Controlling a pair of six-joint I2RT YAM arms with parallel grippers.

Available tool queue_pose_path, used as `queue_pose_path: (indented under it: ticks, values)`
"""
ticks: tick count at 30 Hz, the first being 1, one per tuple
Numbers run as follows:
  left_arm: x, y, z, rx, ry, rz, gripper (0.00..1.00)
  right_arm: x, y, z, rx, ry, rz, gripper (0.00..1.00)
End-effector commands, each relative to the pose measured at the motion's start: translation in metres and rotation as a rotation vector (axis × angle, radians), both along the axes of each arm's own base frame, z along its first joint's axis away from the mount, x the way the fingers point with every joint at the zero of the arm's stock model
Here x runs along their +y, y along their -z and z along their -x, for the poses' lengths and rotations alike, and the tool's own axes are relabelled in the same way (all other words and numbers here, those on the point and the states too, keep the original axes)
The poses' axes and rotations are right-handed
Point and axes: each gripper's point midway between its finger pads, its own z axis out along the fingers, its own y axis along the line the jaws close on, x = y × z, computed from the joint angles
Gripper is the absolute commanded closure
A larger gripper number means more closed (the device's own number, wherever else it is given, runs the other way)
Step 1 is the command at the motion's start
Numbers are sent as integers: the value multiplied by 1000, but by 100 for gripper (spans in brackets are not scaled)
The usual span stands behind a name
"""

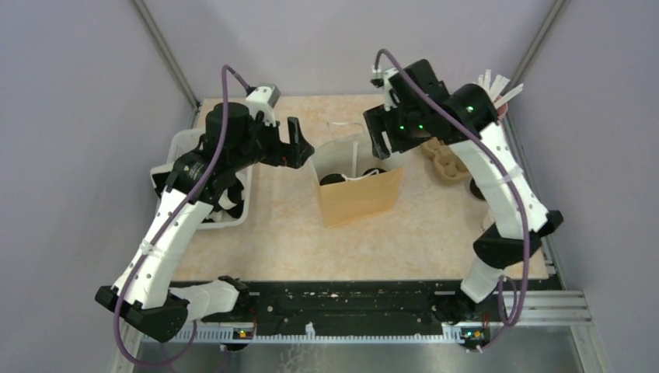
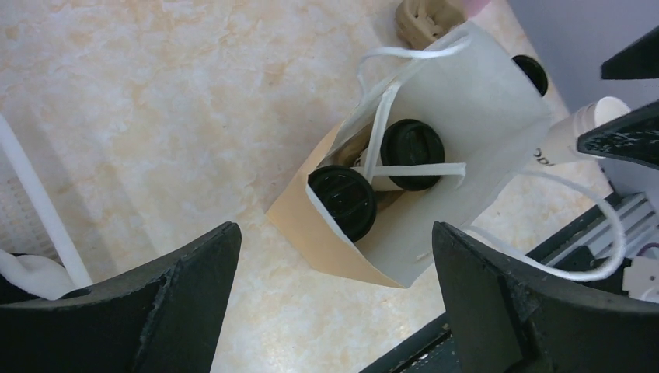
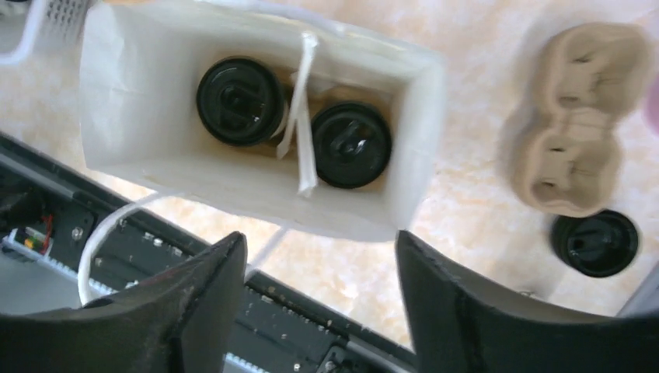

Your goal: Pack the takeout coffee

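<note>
A brown paper bag [image 1: 359, 198] stands open in the middle of the table. Inside it sit two takeout coffee cups with black lids [image 3: 239, 101] [image 3: 350, 144], with a white bag handle lying between them. The left wrist view shows the same pair [image 2: 342, 200] [image 2: 412, 153]. A loose black lid lies on the table beside the cup carrier. My left gripper [image 1: 305, 145] [image 2: 336, 233] hovers open at the bag's left, holding nothing. My right gripper [image 1: 382, 148] [image 3: 320, 239] hangs open above the bag's right side, also holding nothing.
A beige pulp cup carrier [image 3: 579, 116] [image 1: 443, 163] lies to the right of the bag. A white basket [image 1: 183, 148] sits at the left under my left arm. A pink cup with straws [image 1: 497, 89] stands at the back right. A lidless white cup [image 2: 579, 128] stands near the bag.
</note>
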Motion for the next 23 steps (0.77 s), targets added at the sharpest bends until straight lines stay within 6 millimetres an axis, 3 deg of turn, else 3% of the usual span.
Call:
queue_pose_path:
  ticks: [1,2,3,8,13,19,23]
  values:
    - [2,-58,5,-70,-37,113,1,-56,-70,19,-242,211,-113,12]
    - [3,-68,7,-86,-37,128,1,-66,-77,24,-275,245,-137,3]
    - [3,-77,9,-102,-36,141,1,-75,-84,29,-307,275,-168,1]
    - [15,-109,19,-193,-63,178,1,-115,-103,52,-425,442,-338,1]
    - [26,-124,34,-243,-83,210,1,-155,-104,78,-447,569,-384,1]
    - [38,-141,47,-274,-116,236,1,-176,-135,101,-548,559,-520,1]
    - [39,-143,50,-260,-126,256,1,-176,-132,107,-519,540,-501,1]
